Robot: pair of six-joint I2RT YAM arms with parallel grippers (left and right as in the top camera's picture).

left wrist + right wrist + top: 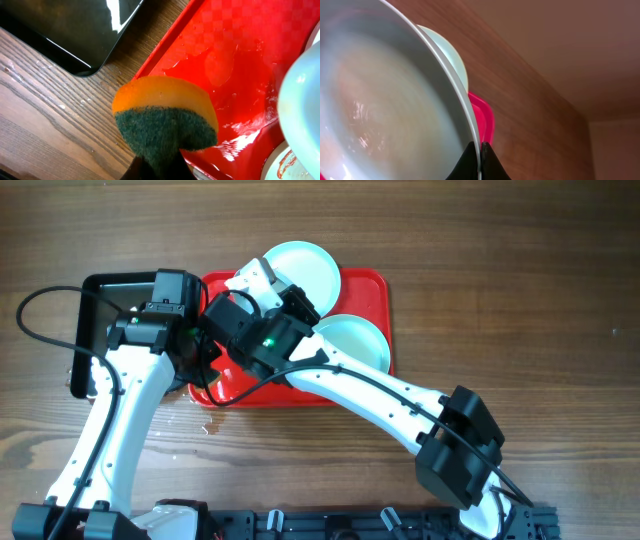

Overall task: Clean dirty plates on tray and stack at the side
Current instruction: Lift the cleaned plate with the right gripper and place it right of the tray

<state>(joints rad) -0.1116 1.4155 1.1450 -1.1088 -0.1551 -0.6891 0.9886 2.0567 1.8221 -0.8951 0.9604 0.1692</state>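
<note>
My right gripper (481,159) is shut on the rim of a pale plate (385,100), holding it tilted above the red tray (482,112). In the overhead view a second plate (300,270) overhangs the tray's (365,290) far edge, by the right gripper (258,278). A third plate (358,340) lies at the tray's right side. My left gripper (157,170) is shut on an orange and green sponge (165,120), over the tray's (235,60) wet left edge. A plate (280,161) with brown smears shows at the lower right of the left wrist view.
A black metal pan (100,305) sits on the wooden table left of the tray, close to the left arm. The two arms meet near the tray's left edge. Water drops lie on the wood (205,430) in front of the tray.
</note>
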